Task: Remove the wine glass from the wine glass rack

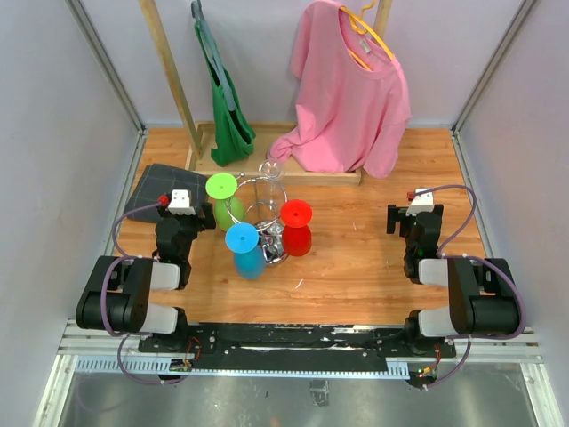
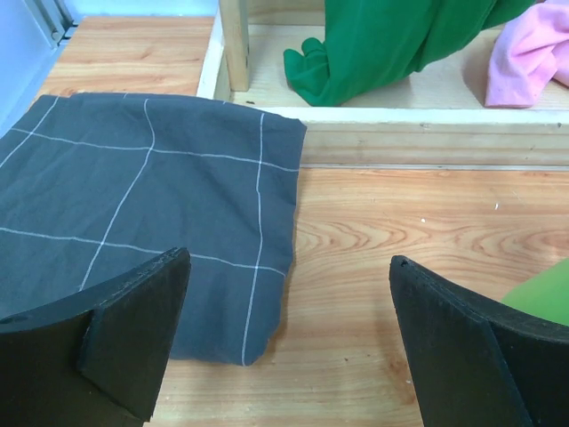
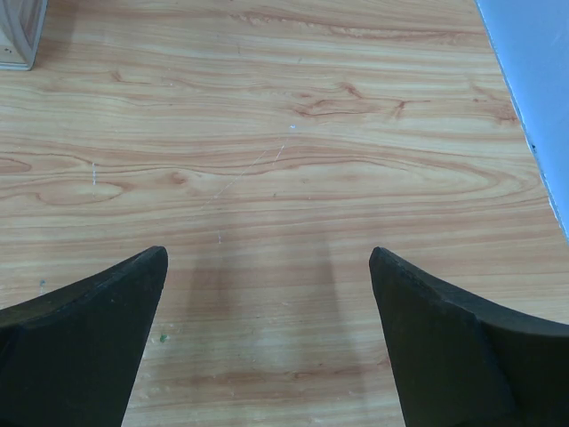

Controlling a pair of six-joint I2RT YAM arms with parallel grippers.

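The wine glass rack [image 1: 273, 247] carries three coloured wine glasses [image 1: 297, 233] upside down; left gripper [image 2: 289, 267] and right gripper [image 3: 267, 258] are both wide open, holding nothing

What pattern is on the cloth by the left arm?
The cloth is dark grey with thin white grid lines, clearest in left wrist view.

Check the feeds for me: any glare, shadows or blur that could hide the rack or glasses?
Top external: even light, no hard shadows; the wine glass rack glints at its chrome base, and the clear glass on top is faint against the wood. Left wrist: grey cloth sharp, green glass at the right edge blurred. Right wrist: soft shadows by the right hand on the table.
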